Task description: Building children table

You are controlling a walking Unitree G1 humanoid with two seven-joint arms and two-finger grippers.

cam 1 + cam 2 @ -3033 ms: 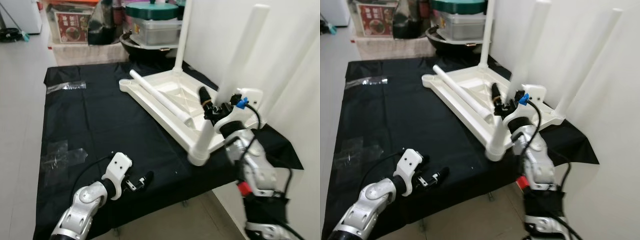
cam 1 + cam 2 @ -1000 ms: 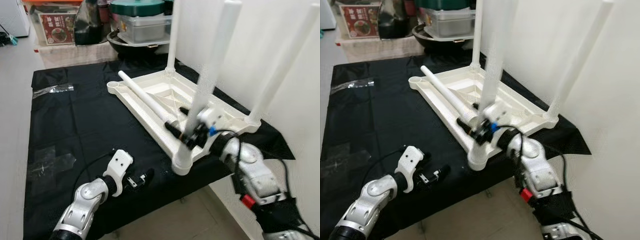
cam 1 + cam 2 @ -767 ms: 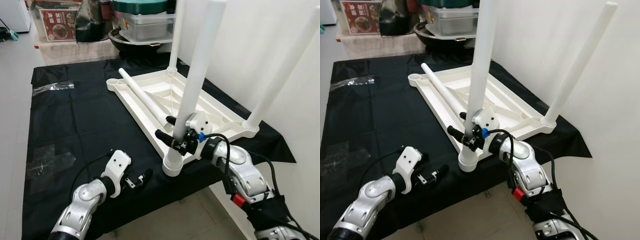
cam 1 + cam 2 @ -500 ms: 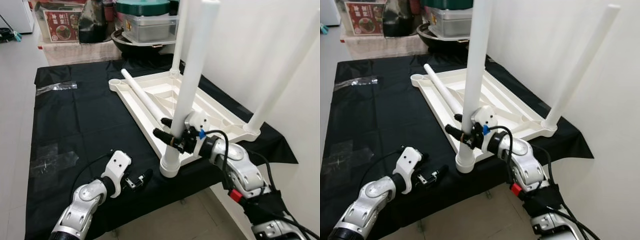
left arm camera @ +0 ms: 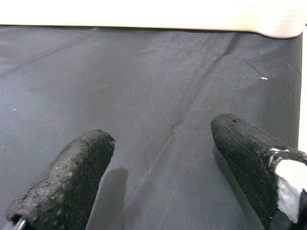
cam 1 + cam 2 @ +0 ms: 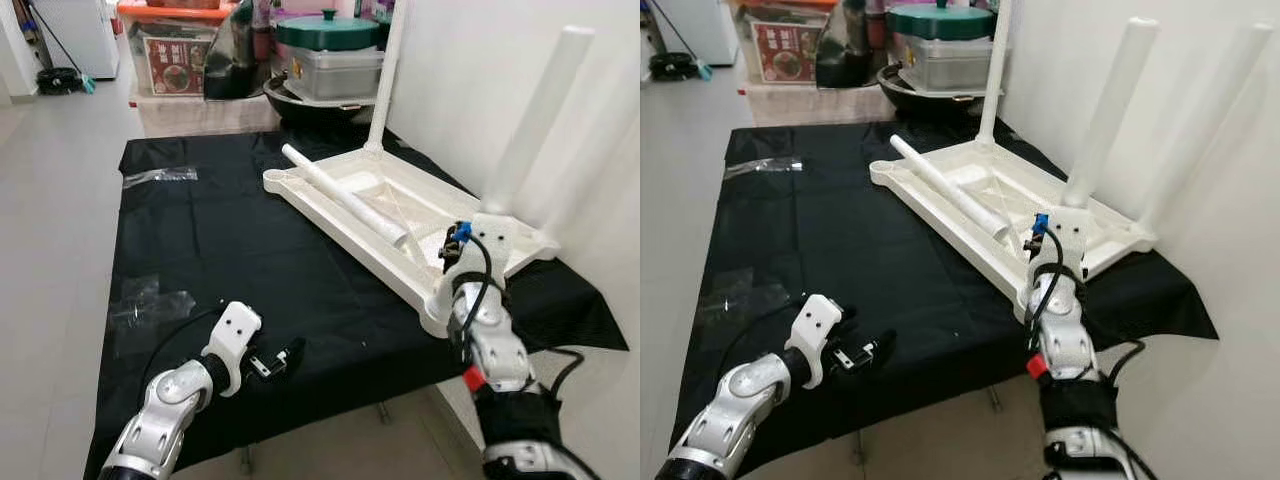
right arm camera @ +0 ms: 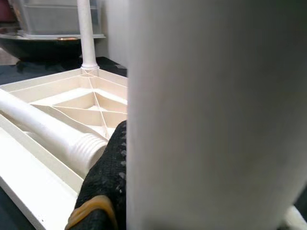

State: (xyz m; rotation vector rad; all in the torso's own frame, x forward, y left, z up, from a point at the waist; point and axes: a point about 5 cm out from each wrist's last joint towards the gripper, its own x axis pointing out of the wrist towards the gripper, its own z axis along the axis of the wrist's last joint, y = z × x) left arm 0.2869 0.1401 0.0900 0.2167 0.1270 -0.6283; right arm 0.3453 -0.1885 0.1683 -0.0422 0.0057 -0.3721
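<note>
Leg-fitting step: inverted tabletop [image 6: 330, 205] on black cloth [image 6: 220, 260], loose leg [image 6: 345, 198] lying in it; right gripper [image 7: 103, 191] against an upright leg [image 7: 216, 115], jaw state indeterminate; left gripper [image 5: 158, 158] wide, empty; next, probably seat the loose leg.

My fingers [image 5: 72, 177] are rough black rubbery stuff, the cloth [image 6: 230, 240] matt black, the tabletop [image 6: 420, 215] smooth cream plastic, slightly glossy.
</note>
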